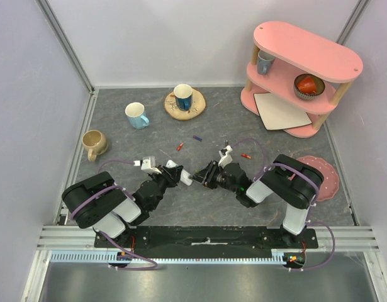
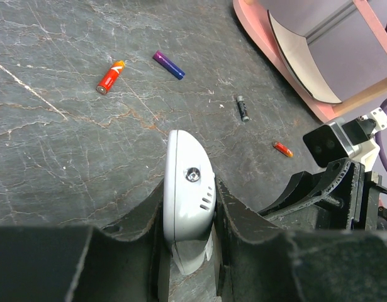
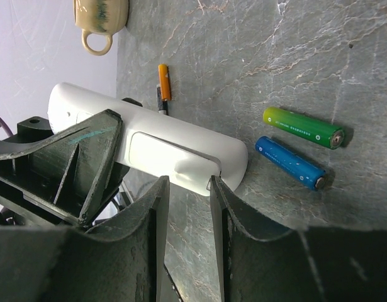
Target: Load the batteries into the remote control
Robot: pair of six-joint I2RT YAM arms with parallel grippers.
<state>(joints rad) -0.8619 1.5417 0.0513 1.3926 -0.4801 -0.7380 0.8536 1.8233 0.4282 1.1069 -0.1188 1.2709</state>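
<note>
two arms meet over the middle of the bench [image 1: 117, 135], with the remote control [image 2: 185, 157] between them. the left end effector [image 2: 190, 192] is clamped on the remote control, one finger on each side, and the white body's rounded end points away from that wrist. from the right wrist we see the right end effector [image 3: 188, 184] at the remote control's long edge. its fingers [image 3: 152, 214] stand partly apart with a small raised lip of the white casing between their tips. we cannot tell whether they pinch that lip or only flank it.

six batteries lie loose on the bench. a green battery [image 3: 303, 127] and a blue battery [image 3: 291, 162] lie side by side, near the remote control's rounded end but apart from it. beyond the remote control, a red battery [image 2: 110, 77] and a purple battery [image 2: 168, 65] lie near each other. a dark battery [image 2: 243, 108] lies to their right, and a small orange battery [image 2: 282, 148] lies nearer the pink shelf [image 1: 306, 53]. a beige mug [image 1: 92, 143] stands at the bench's left side, well apart from the arms.
</note>
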